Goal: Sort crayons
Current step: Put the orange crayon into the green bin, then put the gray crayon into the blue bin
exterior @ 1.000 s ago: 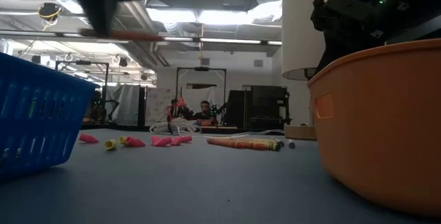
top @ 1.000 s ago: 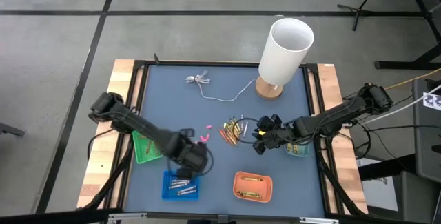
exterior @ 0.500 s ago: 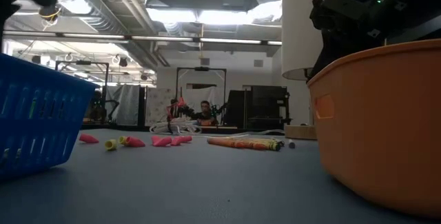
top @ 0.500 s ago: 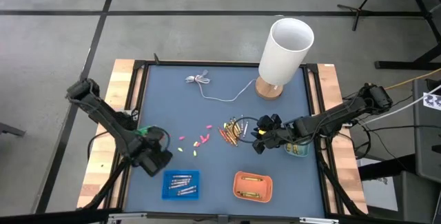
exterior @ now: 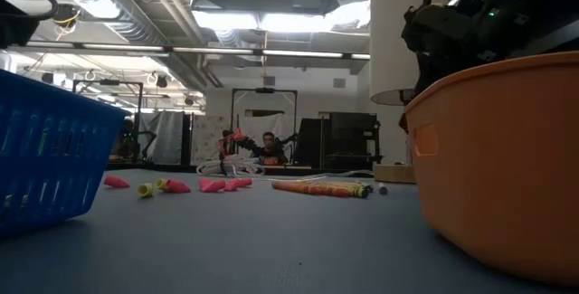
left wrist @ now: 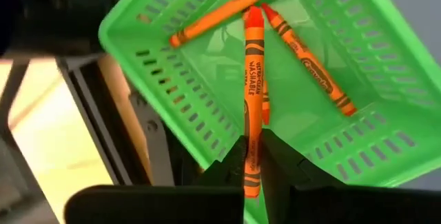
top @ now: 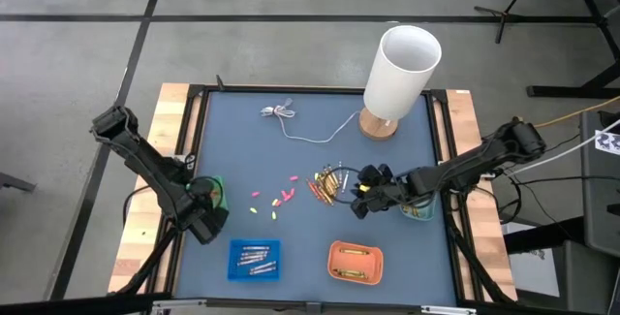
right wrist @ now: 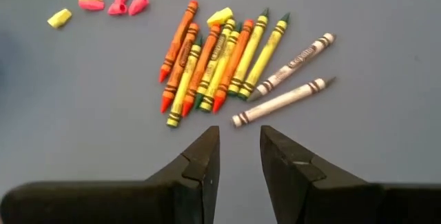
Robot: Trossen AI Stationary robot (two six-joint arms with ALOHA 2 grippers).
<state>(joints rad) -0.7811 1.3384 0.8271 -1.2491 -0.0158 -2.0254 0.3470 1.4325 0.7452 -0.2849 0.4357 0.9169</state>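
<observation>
Left gripper (left wrist: 252, 160) pinching orange crayon (left wrist: 253, 79) marked "WASHABLE", long axis running away over green basket (left wrist: 344, 148). Right gripper (right wrist: 239, 154) spread, near loose crayons (right wrist: 220, 62).

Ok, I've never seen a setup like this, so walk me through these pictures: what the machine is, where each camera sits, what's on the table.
It is a two-armed robot at a blue table, sorting crayons. One camera looks straight down, one sits at tabletop level, and one rides on each wrist. The left claw is closed on an orange crayon over the green tray, which already holds orange ones. The right claw stands open above the loose pile of crayons. Also there: a blue tray, an orange tray, small pink and yellow bits, a white lamp and its cable.
</observation>
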